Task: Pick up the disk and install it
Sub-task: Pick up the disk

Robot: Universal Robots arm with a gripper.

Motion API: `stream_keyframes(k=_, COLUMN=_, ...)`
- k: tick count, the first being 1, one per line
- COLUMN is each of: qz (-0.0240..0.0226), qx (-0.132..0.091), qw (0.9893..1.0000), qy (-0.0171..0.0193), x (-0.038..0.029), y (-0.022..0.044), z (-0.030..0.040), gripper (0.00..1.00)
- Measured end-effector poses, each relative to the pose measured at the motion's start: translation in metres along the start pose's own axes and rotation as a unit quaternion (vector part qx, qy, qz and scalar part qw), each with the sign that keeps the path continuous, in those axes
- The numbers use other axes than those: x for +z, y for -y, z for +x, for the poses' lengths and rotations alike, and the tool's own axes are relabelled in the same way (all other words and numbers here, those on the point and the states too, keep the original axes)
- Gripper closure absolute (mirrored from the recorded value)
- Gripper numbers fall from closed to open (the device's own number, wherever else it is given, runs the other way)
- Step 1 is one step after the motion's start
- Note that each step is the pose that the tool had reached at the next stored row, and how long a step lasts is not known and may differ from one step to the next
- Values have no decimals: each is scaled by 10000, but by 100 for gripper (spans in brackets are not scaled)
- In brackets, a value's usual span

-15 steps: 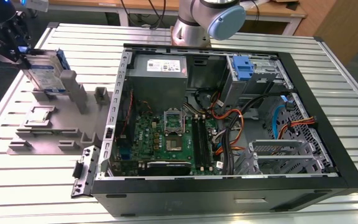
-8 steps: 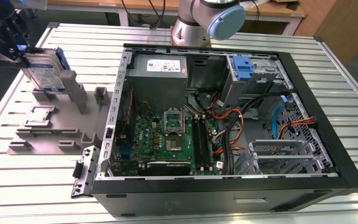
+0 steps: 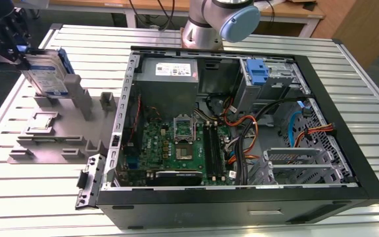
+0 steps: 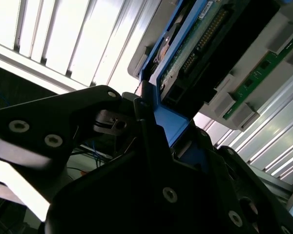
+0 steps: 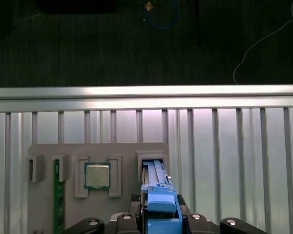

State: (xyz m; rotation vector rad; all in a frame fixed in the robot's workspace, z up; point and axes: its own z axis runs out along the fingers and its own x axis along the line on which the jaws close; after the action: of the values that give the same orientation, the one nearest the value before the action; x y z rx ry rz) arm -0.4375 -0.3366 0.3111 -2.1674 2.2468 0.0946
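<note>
So far only the pick-up half of the job is in hand. My gripper [image 3: 19, 52] hangs at the exterior view's far left, clenched on the upper edge of the disk [image 3: 46, 74]. In the second wrist view its black fingers [image 4: 146, 131] pinch the blue carrier from both sides. The disk stands upright on edge, its lower end at a slot of the grey fixture [image 3: 57, 138] on the slatted table [image 3: 18, 207]. I cannot tell whether it has cleared that slot. In the first wrist view the slot lies near a processor chip [image 5: 97, 175] and a memory stick [image 5: 58, 195], each in its own recess. The install is not yet done: the open computer case [image 3: 242, 197] lies well apart to the exterior view's right, and a bare blue bracket [image 3: 258, 71] sits at its far side.
</note>
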Motion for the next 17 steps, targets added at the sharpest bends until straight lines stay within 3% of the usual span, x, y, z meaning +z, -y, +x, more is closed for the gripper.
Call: stream_keyframes(k=17, qz=0, qx=0, qw=10000, qy=0, x=-117, y=-4, z=-6, gripper=63)
